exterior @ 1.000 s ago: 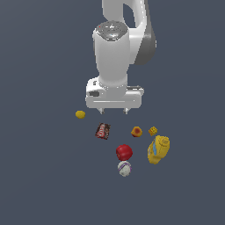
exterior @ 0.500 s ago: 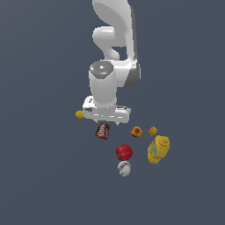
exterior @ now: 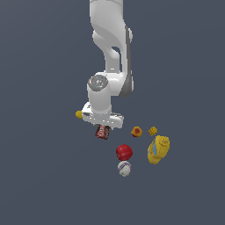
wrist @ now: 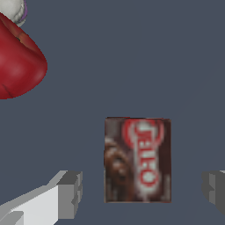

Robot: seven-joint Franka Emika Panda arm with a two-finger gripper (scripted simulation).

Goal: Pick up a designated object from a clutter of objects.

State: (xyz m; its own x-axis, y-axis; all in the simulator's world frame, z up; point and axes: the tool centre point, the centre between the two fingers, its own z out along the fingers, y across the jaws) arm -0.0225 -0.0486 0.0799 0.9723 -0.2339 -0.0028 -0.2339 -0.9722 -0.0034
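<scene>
The designated object, a small flat dark brown box with a red and white label, lies on the grey floor. In the exterior view my gripper is directly over it and hides its upper part. In the wrist view the box lies flat between my two fingertips, one finger on one side and the other at the frame's edge. The gripper is open, with gaps on both sides of the box.
A red ball and a white ball with purple stripes lie near the box; the red ball shows in the wrist view. An orange block, a yellow block, a yellow bottle and a yellow lump lie around.
The arm has come down and moved toward the exterior view's left over the brown box. The hand now covers the top of the box. The objects have not moved.
</scene>
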